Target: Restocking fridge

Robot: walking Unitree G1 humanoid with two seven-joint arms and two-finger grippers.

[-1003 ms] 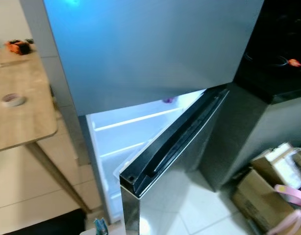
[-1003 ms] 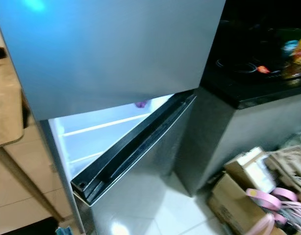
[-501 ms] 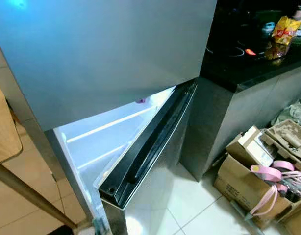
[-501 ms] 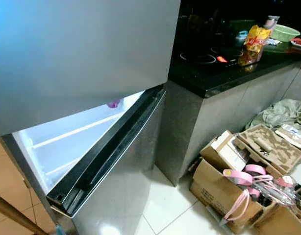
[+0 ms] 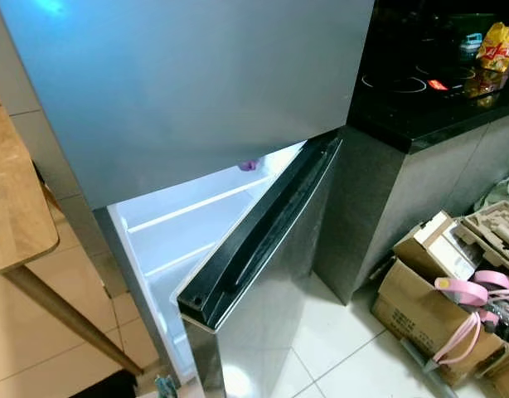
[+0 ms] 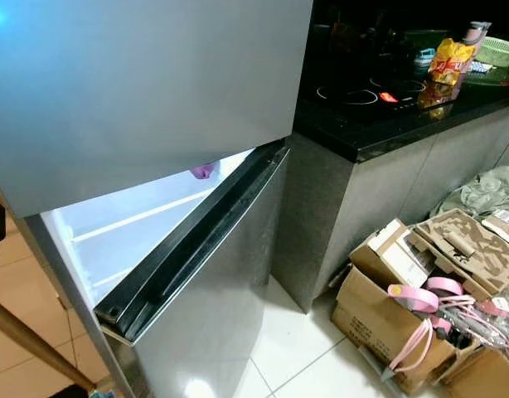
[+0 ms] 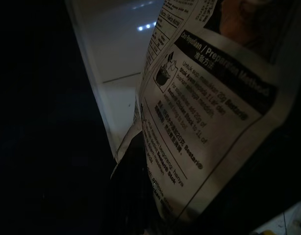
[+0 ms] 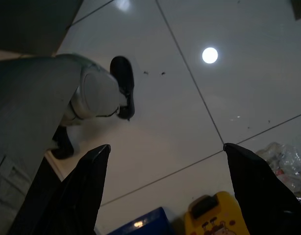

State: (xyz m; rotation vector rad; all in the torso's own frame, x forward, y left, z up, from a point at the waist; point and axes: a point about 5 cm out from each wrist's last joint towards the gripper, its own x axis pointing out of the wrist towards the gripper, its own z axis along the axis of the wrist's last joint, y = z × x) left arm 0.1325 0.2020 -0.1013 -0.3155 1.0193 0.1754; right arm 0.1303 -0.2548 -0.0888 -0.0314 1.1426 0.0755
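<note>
A fridge (image 5: 230, 91) is seen from above and in front, its upper door shut and its lower door (image 5: 263, 249) swung part-way out, hinged on the robot's right, so that the lit compartment (image 5: 184, 228) opens toward the robot's left. White shelves are visible inside, with a small purple item (image 5: 249, 165) at the back.

In the left wrist view a printed packet (image 7: 209, 112) is pressed close before the camera, apparently gripped by the left claw; the fingers themselves are hidden in shadow behind the packet, so the grip is judged rather than seen. Beyond the packet the pale tiled floor is made out, which suggests the left claw is low and just outside the opening.

The right claw (image 8: 175, 181) is seen hanging above the tiled floor (image 8: 189, 98) with its two black fingers (image 8: 87, 176) spread wide and nothing between them; the robot's own foot (image 8: 122, 83) and a yellow object (image 8: 214, 218) lie below.

The coming move is judged to turn on one relation: the gap lies ahead and to the left, on the packet's side, while the door's edge stands between the right arm and the shelves. The left arm is the nearer, and the packet would have to go in past the door's near corner (image 5: 196, 300).

A wooden worktop (image 5: 14, 207) stands at the left; boxes (image 5: 429, 290) lie on the floor at the right.
</note>
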